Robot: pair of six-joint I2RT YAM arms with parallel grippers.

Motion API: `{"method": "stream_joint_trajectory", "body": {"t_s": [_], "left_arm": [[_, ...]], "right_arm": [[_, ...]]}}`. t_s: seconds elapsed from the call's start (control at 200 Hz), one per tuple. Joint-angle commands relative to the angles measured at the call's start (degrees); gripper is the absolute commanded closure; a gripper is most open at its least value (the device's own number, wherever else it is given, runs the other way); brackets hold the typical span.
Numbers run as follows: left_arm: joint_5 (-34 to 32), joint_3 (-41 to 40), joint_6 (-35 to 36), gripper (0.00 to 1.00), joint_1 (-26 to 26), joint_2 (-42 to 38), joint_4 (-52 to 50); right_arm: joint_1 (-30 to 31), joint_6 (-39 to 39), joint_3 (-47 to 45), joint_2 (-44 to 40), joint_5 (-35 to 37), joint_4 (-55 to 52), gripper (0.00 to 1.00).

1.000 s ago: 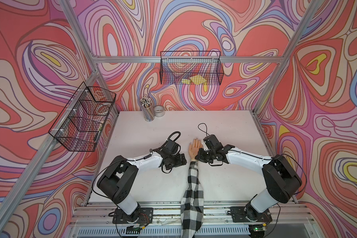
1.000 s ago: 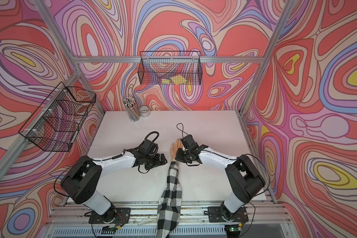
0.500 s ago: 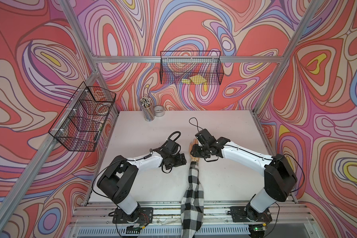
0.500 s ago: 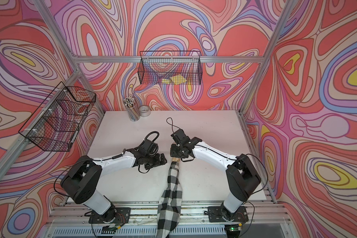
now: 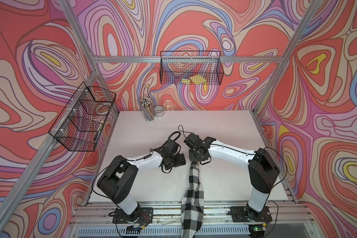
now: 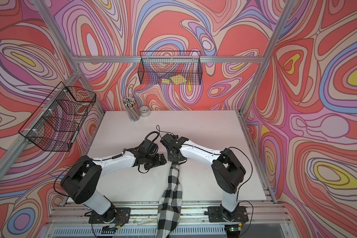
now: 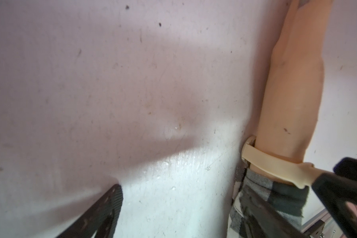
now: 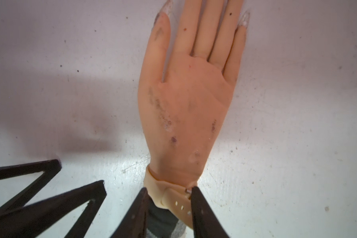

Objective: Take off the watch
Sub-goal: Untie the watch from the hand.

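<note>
Yellow pieces (image 5: 195,80) in back wire basket (image 5: 169,69); pencils (image 5: 145,101) in tabletop cup (image 5: 149,114)

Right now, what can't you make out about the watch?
- Dial of the watch: unseen in either wrist view; only strap shows.
- Grip: right wrist view cannot settle whether the right gripper pinches the strap.
- Both top views: right arm covers watch and mannequin hand.

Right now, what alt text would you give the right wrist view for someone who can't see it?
A mannequin hand lies palm up on the white table, the watch strapped round its wrist with only the beige strap showing, and the right end effector straddles that strap. The left end effector's dark fingers sit to one side, clear of the hand.
</note>
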Motion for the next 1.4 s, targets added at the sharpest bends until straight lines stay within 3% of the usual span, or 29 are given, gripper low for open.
{"method": "stream_joint_trajectory", "body": {"t_s": [0.0,0.32,0.411,0.566,0.671,0.986,1.392], "left_arm": [[-0.5,1.2,-0.1,0.09,-0.2,-1.1,-1.5],[-0.2,1.2,-0.1,0.09,-0.2,-0.6,-1.1],[-0.1,1.1,-0.1,0.09,-0.2,-0.5,-1.0],[-0.2,1.1,0.0,0.09,-0.3,-0.6,-1.2],[-0.4,1.1,0.0,0.09,-0.2,-0.7,-1.3],[-1.9,1.2,0.3,0.09,-0.2,-1.2,-1.9],[-2.5,1.2,0.3,0.09,-0.2,-1.5,-2.4]], "right_arm": [[0.7,-0.3,0.9,0.9,2.6,-2.4,0.62],[1.0,0.4,-0.8,-0.4,3.7,-2.7,0.62],[1.0,0.4,-1.2,-0.2,2.8,-1.6,0.69],[0.9,0.1,-2.8,-0.8,-0.2,1.8,0.91],[0.7,-0.8,-4.8,-2.6,-2.9,6.4,0.98],[-2.9,-3.4,-9.6,-9.2,-16.4,21.9,1.0],[-12.2,6.6,-25.3,-13.8,-32.4,43.2,1.0]]}}
